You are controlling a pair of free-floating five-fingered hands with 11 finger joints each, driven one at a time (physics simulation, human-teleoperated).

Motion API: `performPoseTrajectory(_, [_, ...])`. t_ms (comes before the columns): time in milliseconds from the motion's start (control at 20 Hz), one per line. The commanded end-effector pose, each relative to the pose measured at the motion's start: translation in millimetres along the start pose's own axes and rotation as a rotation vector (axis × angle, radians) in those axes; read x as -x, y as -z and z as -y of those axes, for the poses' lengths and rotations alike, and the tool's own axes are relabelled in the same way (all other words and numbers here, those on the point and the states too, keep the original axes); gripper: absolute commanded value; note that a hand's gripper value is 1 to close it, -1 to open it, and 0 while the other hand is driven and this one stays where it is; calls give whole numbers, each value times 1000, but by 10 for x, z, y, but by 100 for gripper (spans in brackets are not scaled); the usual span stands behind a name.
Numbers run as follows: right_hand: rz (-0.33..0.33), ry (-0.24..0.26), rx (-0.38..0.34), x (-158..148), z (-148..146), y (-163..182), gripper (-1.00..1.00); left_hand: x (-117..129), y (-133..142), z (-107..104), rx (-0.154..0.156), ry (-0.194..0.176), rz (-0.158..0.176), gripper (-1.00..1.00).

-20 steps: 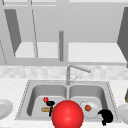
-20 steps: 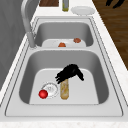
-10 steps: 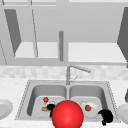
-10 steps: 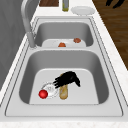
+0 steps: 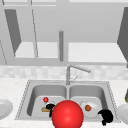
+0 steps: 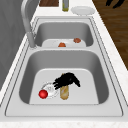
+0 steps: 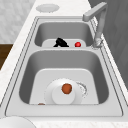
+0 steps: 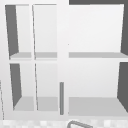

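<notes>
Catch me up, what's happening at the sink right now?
The left hand is down in the left steel basin, fingers curled over the top end of a tan bread loaf lying on the basin floor. A small red ball sits beside the drain. The right hand hangs by the right basin, where a brown round item lies on a white plate.

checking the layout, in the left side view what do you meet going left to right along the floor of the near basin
red ball → drain → left hand, over the bread roll
</notes>
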Motion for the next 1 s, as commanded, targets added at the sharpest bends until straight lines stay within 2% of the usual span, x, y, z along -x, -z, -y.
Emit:
performPoseTrajectory(0, [0,0,0,0,0,0,0,73,-93,-132,-8,-105,12,-100])
performPoseTrajectory(150, [0,0,0,0,0,0,0,180,-125,-219,-13,-157,5,-100])
performPoseTrajectory(250, [0,0,0,0,0,0,0,268,-143,-188,-9,-137,-4,-100])
performPoseTrajectory(400, [0,0,0,0,0,0,0,441,-169,-93,-5,-86,4,-100])
performPoseTrajectory(500, [0,0,0,0,0,0,0,435,-171,29,-7,-65,7,-100])
performPoseTrajectory(650, [0,0,0,0,0,0,0,375,-114,146,-17,-11,-9,-100])
performPoseTrajectory(800, [0,0,0,0,0,0,0,306,-116,198,-21,-14,-22,-100])
performPoseTrajectory(950, [0,0,0,0,0,0,0,257,-155,231,-11,-11,-13,-100])
